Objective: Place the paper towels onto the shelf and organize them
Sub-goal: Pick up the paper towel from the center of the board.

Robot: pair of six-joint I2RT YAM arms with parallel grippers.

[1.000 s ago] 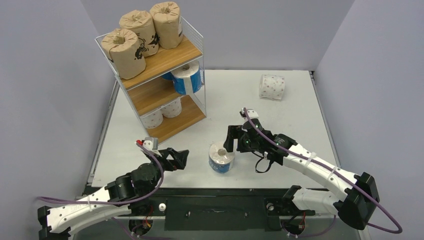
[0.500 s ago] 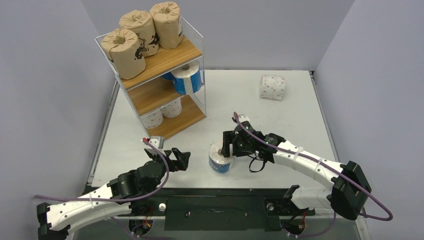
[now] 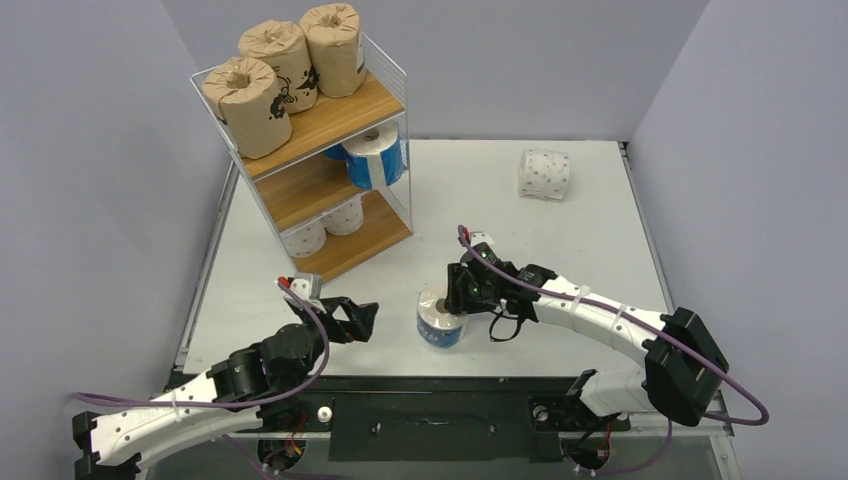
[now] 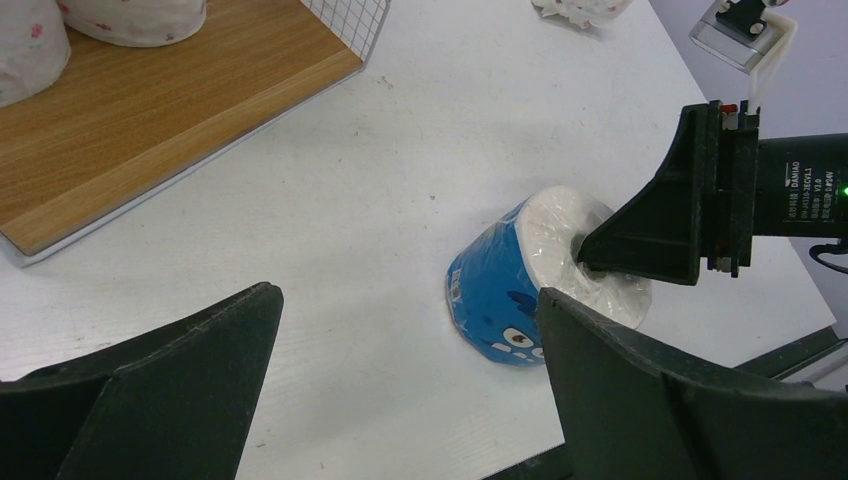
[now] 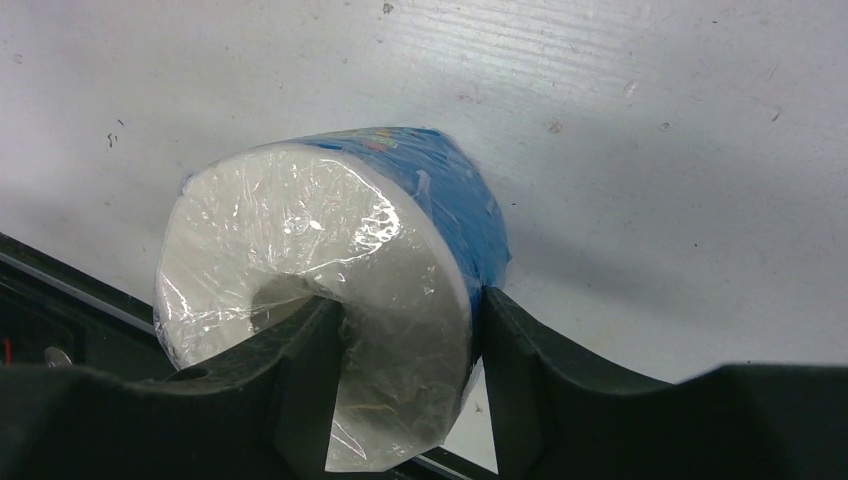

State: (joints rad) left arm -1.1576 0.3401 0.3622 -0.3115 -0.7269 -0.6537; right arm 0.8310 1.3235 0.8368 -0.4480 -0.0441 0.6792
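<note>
A blue-wrapped paper towel roll (image 3: pixel 441 318) stands on the table near the front edge, core hole up. My right gripper (image 3: pixel 457 291) straddles its wall: one finger is in the core hole, the other presses the blue outside. The right wrist view shows this grip (image 5: pixel 405 310) on the roll (image 5: pixel 330 240). My left gripper (image 3: pixel 358 320) is open and empty, left of the roll (image 4: pixel 510 290). The shelf (image 3: pixel 330 118) holds three brown-wrapped rolls (image 3: pixel 248 100) on top, blue-wrapped rolls (image 3: pixel 375 155) in the middle and white rolls (image 3: pixel 325 228) at the bottom.
A white patterned roll (image 3: pixel 545 173) lies on its side at the back right of the table. The shelf's bottom board (image 4: pixel 150 130) shows at the upper left of the left wrist view. Grey walls close in the table on three sides.
My right gripper moved left and down onto the blue-wrapped roll, one finger going into its core hole. My left gripper shifted only slightly.
</note>
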